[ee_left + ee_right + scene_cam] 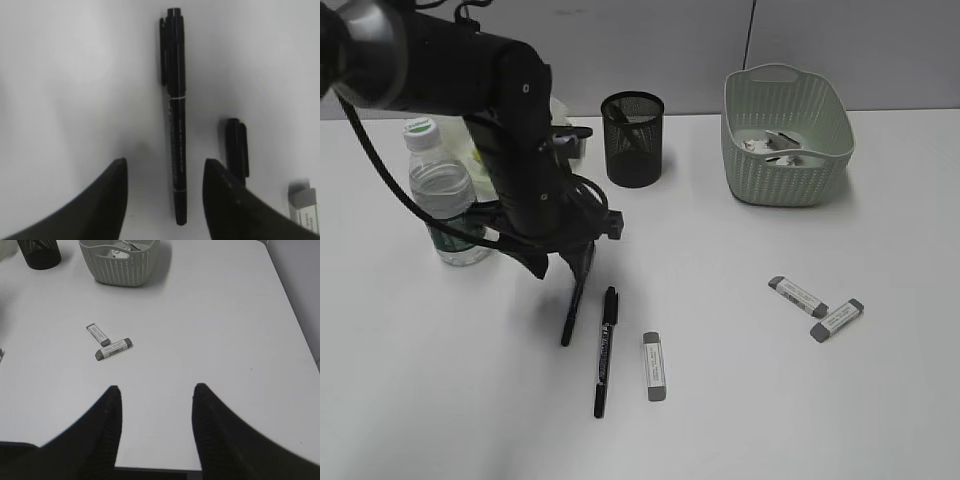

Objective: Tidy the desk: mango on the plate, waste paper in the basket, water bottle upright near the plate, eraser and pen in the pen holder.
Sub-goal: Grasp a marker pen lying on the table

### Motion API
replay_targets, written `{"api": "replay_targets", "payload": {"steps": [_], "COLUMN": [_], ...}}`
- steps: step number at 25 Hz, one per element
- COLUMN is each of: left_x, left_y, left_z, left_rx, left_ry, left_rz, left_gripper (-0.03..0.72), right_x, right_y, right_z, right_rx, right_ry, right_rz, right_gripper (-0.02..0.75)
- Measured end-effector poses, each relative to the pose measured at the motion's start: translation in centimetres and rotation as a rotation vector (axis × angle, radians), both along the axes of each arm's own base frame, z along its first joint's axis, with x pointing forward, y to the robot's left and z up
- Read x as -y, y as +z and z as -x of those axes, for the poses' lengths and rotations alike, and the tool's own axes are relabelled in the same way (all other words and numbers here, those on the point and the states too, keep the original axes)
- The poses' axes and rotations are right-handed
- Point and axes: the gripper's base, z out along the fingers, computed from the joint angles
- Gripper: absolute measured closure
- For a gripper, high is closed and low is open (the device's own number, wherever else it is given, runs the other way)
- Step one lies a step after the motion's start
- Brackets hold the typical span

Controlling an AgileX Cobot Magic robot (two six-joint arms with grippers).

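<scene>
My left gripper [165, 200] hangs released over the white tabletop [800, 400], its jaws straddling a black pen [176, 120]; a second pen [236, 150] and an eraser [305, 206] lie just beside. My right gripper [155, 430] is also spread, empty. Waste paper [775, 150] sits in the basket [790, 185]; the water bottle [442, 190] stands upright.

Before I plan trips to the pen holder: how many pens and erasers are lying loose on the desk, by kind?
pens: 2
erasers: 3
Total: 5
</scene>
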Motion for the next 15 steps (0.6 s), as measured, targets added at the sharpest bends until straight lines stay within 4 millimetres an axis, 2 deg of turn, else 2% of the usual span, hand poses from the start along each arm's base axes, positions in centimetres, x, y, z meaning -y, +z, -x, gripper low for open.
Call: {"api": "replay_targets", "payload": {"steps": [15], "left_x": [0.8], "left_y": [-1.0], "left_z": [-0.3], "left_rx": [0.037], "left_ry": [-0.012], "left_rz": [0.017], "left_gripper": [0.321], "right_x": [0.0], "right_y": [0.0], "right_z": [0.0], "right_rx": [0.001], "right_ry": [0.0], "right_rz": [0.0], "right_gripper": [0.365]}}
